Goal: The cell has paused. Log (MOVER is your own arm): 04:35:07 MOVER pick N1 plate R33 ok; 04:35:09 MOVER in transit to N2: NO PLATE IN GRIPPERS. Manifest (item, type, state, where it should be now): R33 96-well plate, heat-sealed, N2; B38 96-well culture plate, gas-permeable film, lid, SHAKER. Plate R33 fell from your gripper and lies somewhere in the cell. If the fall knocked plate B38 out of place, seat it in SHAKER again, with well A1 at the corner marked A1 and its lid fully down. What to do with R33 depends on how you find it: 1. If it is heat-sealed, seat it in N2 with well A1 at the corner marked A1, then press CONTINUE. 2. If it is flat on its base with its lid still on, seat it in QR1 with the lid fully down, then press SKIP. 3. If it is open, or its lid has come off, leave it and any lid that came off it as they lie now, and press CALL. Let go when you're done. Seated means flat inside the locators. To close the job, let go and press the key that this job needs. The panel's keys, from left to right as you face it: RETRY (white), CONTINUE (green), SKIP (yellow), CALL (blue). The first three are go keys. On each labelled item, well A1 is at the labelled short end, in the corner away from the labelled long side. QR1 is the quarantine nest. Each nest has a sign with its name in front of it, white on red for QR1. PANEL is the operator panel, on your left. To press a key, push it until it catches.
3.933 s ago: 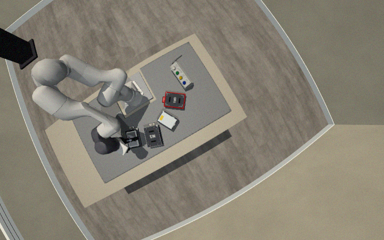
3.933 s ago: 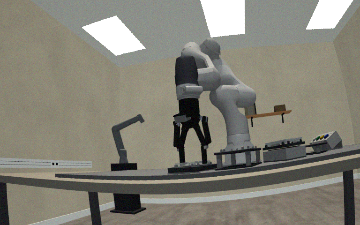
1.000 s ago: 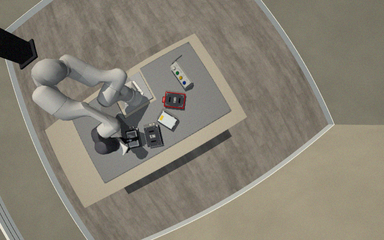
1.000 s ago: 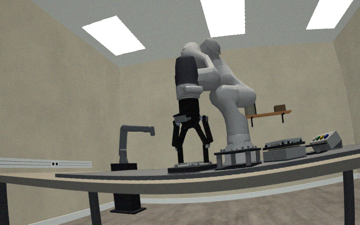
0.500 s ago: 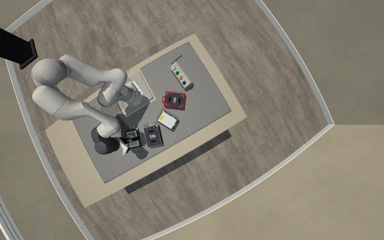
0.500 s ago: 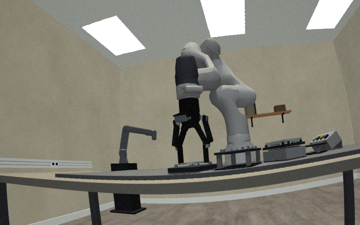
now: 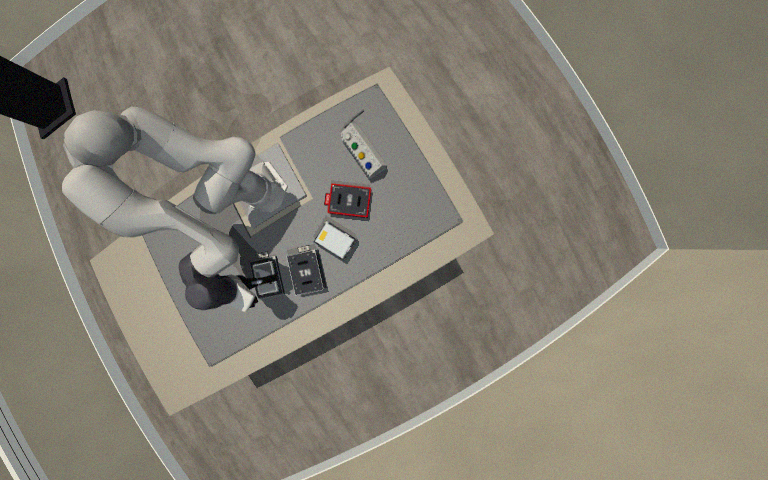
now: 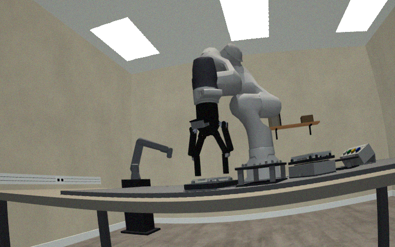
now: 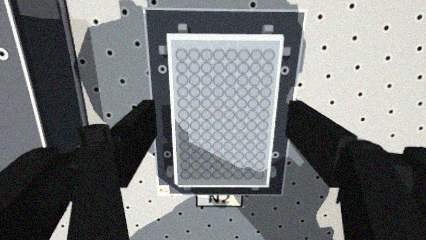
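Above the dark rectangular nest marked N2, your black two-finger gripper hangs with its fingers apart, holding nothing, one on each long side of a clear, white-rimmed rectangular plate with round wells. The plate lies base down within the nest's locators in your wrist view, a shadow crossing its lower part; whether it is seated fully flat you cannot tell. Its sign, black lettering on a pale tag, sits at one short end.

Just beside it stands a raised dark nest marked N1, with bare slots in its top. Near that, on the gray perforated surface, lies a white rectangular piece with a yellow label; you cannot tell from the overhead view whether it is a lid or a whole plate. Farther along sits the red-edged dark nest QR1 with its red sign, then the pale sloped operator panel carrying white, green, yellow and blue keys.

Standing over the middle of the workspace, the white jointed arm partly blocks your overhead view. Behind the table, a gray jointed arm rises from a black pedestal, well apart from the nests.
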`<state>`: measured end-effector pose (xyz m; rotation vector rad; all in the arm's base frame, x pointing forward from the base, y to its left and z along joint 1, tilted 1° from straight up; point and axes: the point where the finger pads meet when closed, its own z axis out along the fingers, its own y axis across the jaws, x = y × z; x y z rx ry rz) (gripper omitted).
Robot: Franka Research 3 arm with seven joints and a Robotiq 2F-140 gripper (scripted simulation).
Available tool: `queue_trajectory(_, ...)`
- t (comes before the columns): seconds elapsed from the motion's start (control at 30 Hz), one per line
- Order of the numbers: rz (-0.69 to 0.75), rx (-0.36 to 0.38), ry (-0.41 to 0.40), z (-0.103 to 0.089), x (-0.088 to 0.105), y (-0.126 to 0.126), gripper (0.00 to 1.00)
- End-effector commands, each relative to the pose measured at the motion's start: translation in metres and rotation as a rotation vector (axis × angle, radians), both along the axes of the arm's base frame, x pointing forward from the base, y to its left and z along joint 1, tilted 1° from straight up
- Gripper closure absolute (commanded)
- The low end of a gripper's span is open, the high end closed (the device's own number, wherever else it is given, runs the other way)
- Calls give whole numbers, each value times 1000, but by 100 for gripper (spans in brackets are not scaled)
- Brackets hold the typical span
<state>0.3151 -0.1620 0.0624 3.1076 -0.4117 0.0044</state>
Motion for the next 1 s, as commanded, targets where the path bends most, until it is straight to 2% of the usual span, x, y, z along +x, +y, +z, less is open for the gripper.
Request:
queue_trajectory(0.0, -1, 2, 15, 4, -5, 0, 30)
queue_trajectory(0.53, -1, 2, 15, 46, -5, 0, 30)
queue_trajectory(0.6, -1, 2, 15, 46, -5, 0, 30)
queue_trajectory(0.97, -1, 2, 15, 78, -4, 0, 30)
